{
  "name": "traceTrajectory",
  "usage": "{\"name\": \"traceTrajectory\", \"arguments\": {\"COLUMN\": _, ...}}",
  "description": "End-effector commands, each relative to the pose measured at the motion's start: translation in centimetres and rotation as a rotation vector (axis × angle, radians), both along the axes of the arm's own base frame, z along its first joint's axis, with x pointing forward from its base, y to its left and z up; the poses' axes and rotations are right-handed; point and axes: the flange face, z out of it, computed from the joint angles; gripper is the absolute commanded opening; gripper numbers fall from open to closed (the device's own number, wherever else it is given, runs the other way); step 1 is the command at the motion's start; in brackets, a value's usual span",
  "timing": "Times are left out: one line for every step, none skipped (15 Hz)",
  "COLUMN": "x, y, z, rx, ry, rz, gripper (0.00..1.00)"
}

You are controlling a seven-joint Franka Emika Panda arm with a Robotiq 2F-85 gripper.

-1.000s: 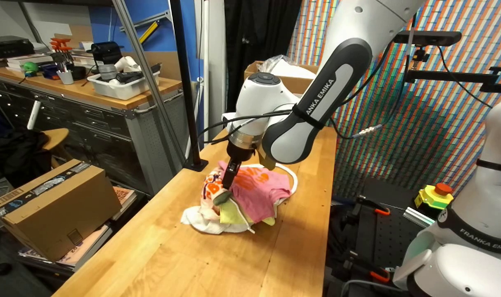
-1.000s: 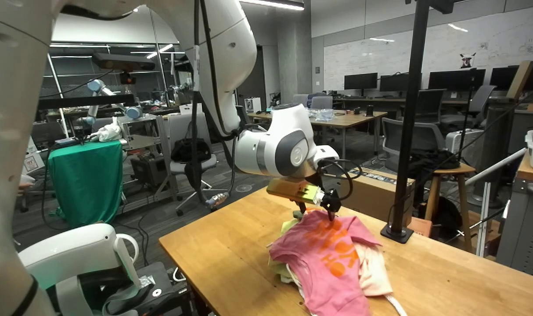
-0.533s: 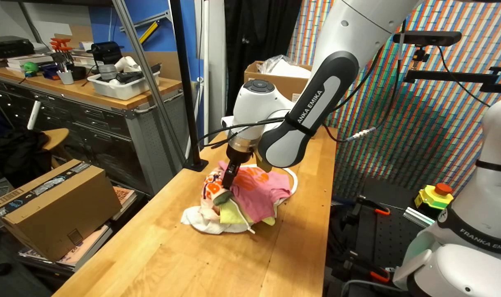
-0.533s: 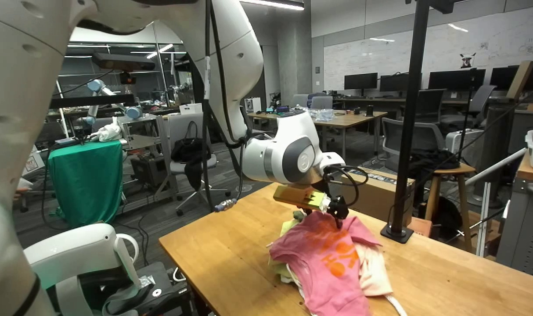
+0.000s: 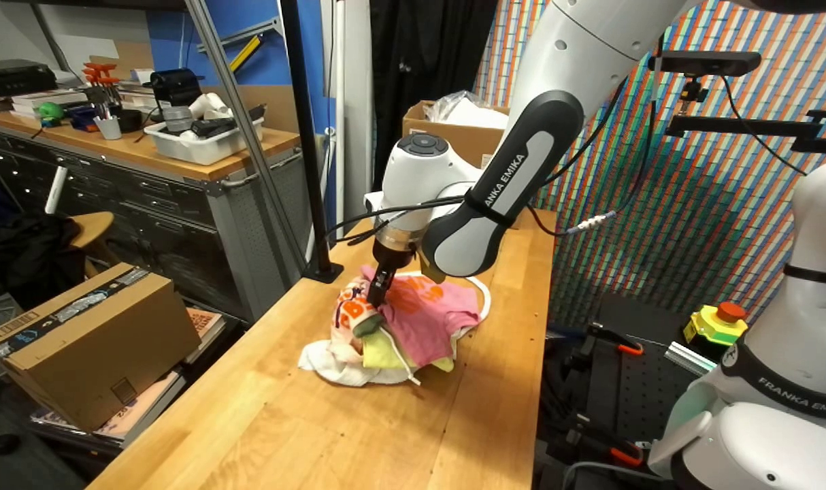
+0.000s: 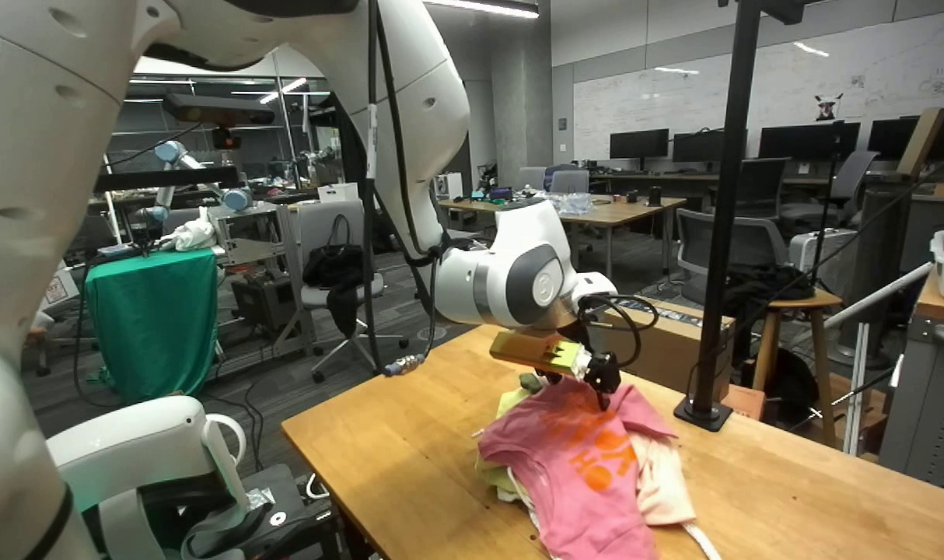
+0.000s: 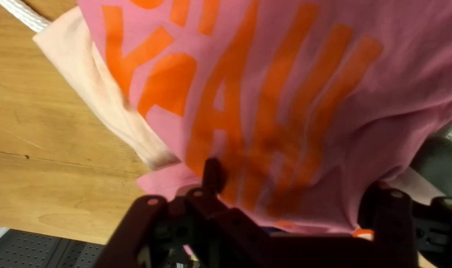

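The step in hand looks like a reach for the pink shirt point(image 6: 577, 467), which lies on top of a heap of clothes point(image 5: 413, 327) on the wooden table point(image 5: 345, 435). The claw point(image 7: 293, 180) is down at the heap with its fingers point(image 7: 213, 174) well apart and pink cloth spread across the gap; nothing looks pinched, and I cannot tell whether the tips press on the shirt or stand just off it. Around and under the shirt are a peach cloth point(image 5: 352, 313) with orange print, a yellow cloth point(image 5: 380, 355), a white cloth point(image 5: 328, 364) and a white cord point(image 5: 486, 292). In my judgement, the next move calls for bringing the fingers together on the shirt alone, since the peach cloth sits close by and could be caught too. As for containers, an open-topped cardboard box point(image 5: 471, 136) behind the arm point(image 5: 522, 184) holds clear plastic point(image 5: 450, 103). On the side bench point(image 5: 168, 167), a white bin point(image 5: 212, 151) holds a grey round piece point(image 5: 177, 118) and white tubing point(image 5: 209, 105), and a cup point(image 5: 109, 128) near it holds tools. A taped box point(image 5: 90, 347) beside the table is closed up, so its contents are hidden.
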Motion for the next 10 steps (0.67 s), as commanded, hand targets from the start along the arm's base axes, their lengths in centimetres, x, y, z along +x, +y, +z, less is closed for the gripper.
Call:
{"name": "traceTrajectory", "arguments": {"x": 0.2, "y": 0.3, "z": 0.5, "rx": -0.026, "ry": 0.022, "rz": -0.002, "gripper": 0.49}}
{"name": "traceTrajectory", "arguments": {"x": 0.0, "y": 0.3, "z": 0.6, "rx": -0.030, "ry": 0.034, "rz": -0.004, "gripper": 0.42}}
{"name": "traceTrajectory", "arguments": {"x": -0.1, "y": 0.3, "z": 0.7, "rx": -0.038, "ry": 0.044, "rz": -0.009, "gripper": 0.35}}
{"name": "traceTrajectory", "arguments": {"x": -0.3, "y": 0.2, "z": 1.0, "rx": -0.046, "ry": 0.055, "rz": -0.014, "gripper": 0.27}}
{"name": "traceTrajectory", "arguments": {"x": -0.4, "y": 0.1, "z": 1.2, "rx": -0.057, "ry": 0.060, "rz": -0.017, "gripper": 0.20}}
{"name": "traceTrajectory", "arguments": {"x": -0.7, "y": -0.1, "z": 1.7, "rx": -0.065, "ry": 0.068, "rz": -0.019, "gripper": 0.13}}
{"name": "traceTrajectory", "arguments": {"x": -0.9, "y": -0.2, "z": 2.1, "rx": -0.075, "ry": 0.074, "rz": -0.024, "gripper": 0.08}}
{"name": "traceTrajectory", "arguments": {"x": -1.1, "y": -0.4, "z": 2.7, "rx": -0.090, "ry": 0.081, "rz": -0.032, "gripper": 0.07}}
{"name": "traceTrajectory", "arguments": {"x": -1.4, "y": -0.6, "z": 3.2, "rx": -0.110, "ry": 0.087, "rz": -0.040, "gripper": 0.03}}
{"name": "traceTrajectory", "arguments": {"x": -1.5, "y": -0.8, "z": 3.9, "rx": -0.132, "ry": 0.088, "rz": -0.046, "gripper": 0.06}}
